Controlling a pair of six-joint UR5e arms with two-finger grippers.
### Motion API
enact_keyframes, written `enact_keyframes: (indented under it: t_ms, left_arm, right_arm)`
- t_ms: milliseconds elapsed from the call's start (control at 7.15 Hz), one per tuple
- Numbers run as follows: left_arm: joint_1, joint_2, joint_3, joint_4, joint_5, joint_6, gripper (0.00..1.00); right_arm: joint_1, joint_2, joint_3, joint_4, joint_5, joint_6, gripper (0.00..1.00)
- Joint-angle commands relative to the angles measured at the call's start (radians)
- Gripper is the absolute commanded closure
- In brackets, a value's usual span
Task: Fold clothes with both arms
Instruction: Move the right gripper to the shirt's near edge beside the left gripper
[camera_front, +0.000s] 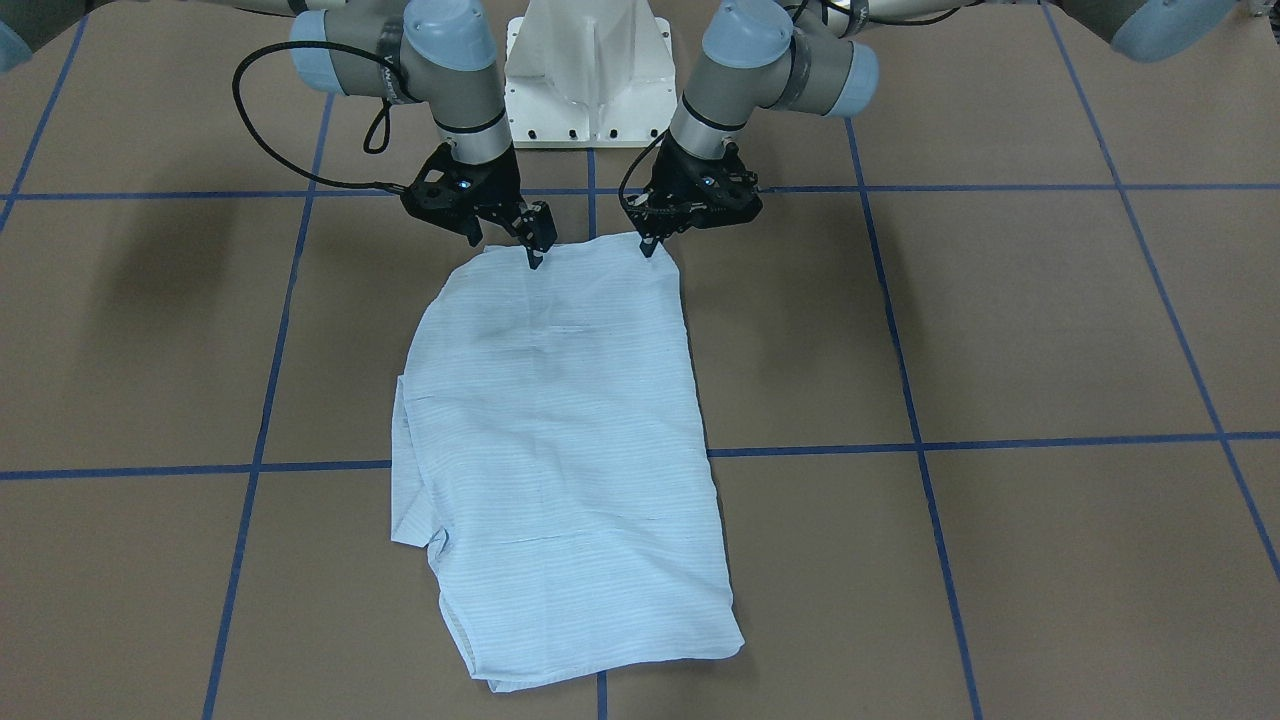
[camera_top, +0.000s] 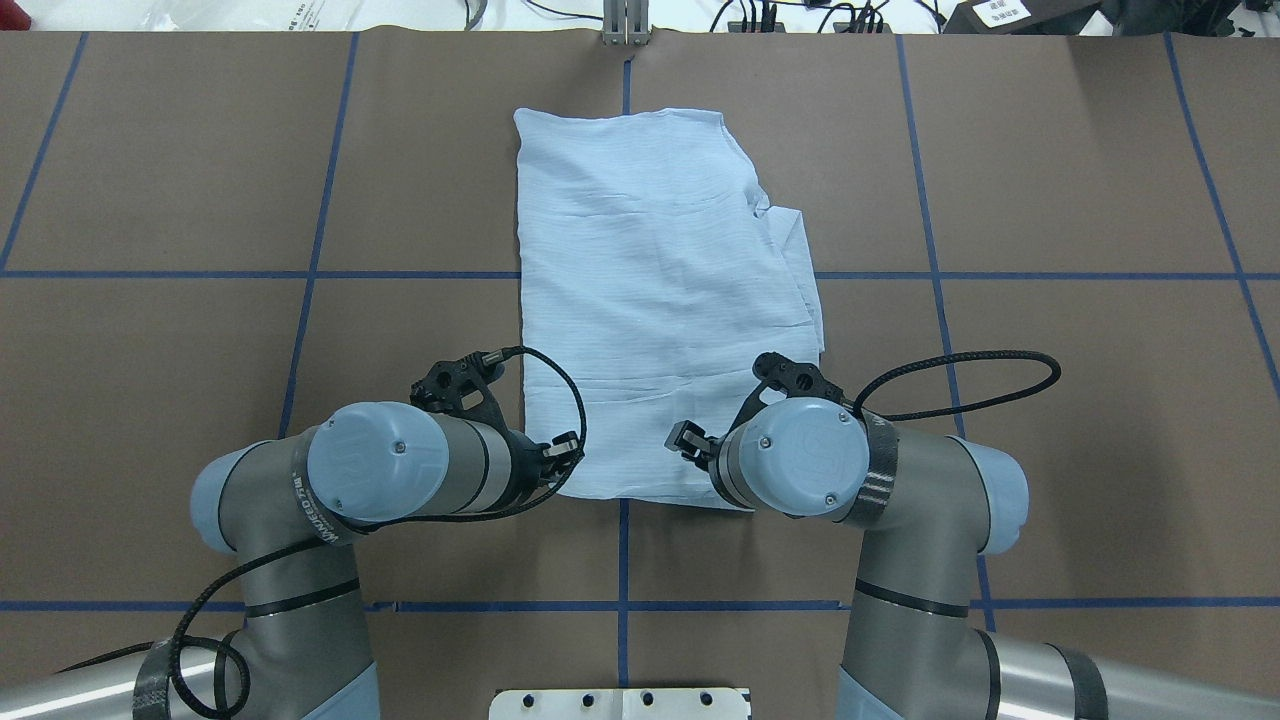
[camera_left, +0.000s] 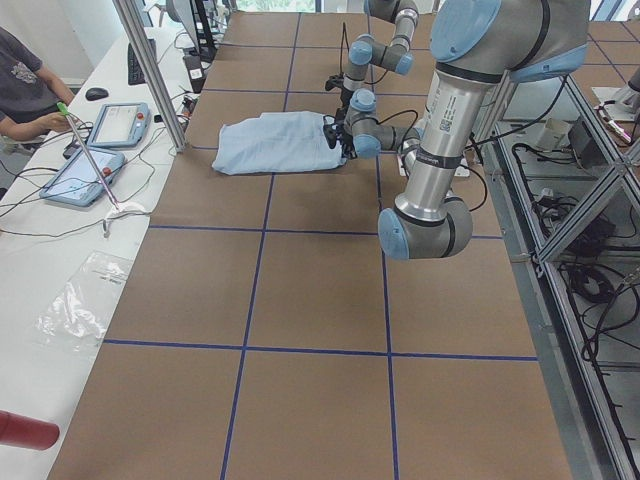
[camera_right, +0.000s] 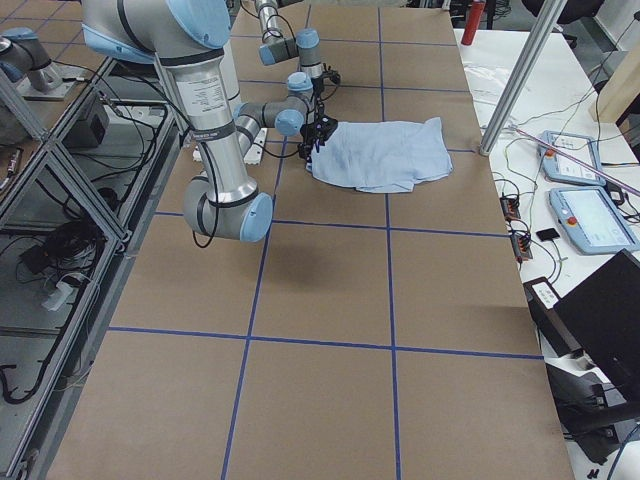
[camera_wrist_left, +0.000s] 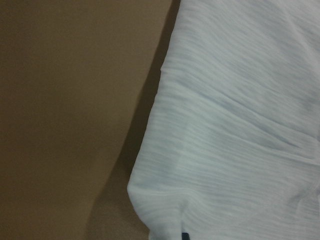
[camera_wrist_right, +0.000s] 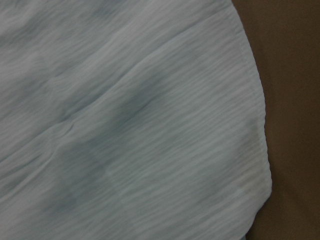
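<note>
My left hand (camera_front: 650, 243) and right hand (camera_front: 535, 250) sat at the near corners of the shirt (camera_front: 560, 430), equally close. Its long axis ran away from me. My left hand was gripping the shirt's edge; whether my right hand was gripping or open, I couldn't tell.

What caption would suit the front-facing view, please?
Left fingers and right fingers at the robot-side edge of the folded light blue shirt.
</note>
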Motion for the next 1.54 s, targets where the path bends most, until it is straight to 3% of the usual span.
enact_keyframes:
  t_ms: [0,979,1399]
  left_arm:
    - [0.002,0.000,-0.003,0.000,0.003,0.000,1.00]
    - [0.002,0.000,-0.001,0.000,0.004,0.000,1.00]
    - [0.002,0.000,0.000,0.000,0.006,0.000,1.00]
  right_arm:
    - [0.006,0.005,-0.037,0.001,-0.006,0.015,0.00]
    - [-0.008,0.013,-0.049,-0.034,-0.006,0.015,0.00]
    - [-0.008,0.014,-0.044,-0.034,-0.005,0.015,0.48]
